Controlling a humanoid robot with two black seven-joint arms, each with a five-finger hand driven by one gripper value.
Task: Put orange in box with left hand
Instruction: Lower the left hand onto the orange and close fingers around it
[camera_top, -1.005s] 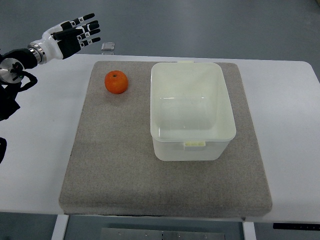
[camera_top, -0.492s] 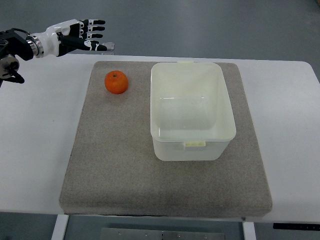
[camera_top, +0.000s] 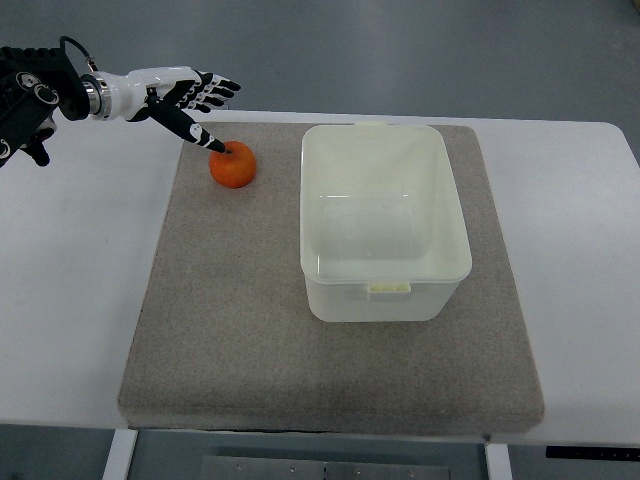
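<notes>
Now left hand (camera_top: 190, 95) moved closer, fingers spread, thumb tip over orange (camera_top: 232, 165); box (camera_top: 383, 222) unmoved.

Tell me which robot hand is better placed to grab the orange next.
Left. The left robot hand is open just above the orange, one fingertip over its top, with the box alongside. No right arm is visible.

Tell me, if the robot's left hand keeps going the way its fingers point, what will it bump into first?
Probably the orange. The left hand is open, and one finger already reaches its top edge, though height from above is hard to judge. The box lies farther along.
</notes>
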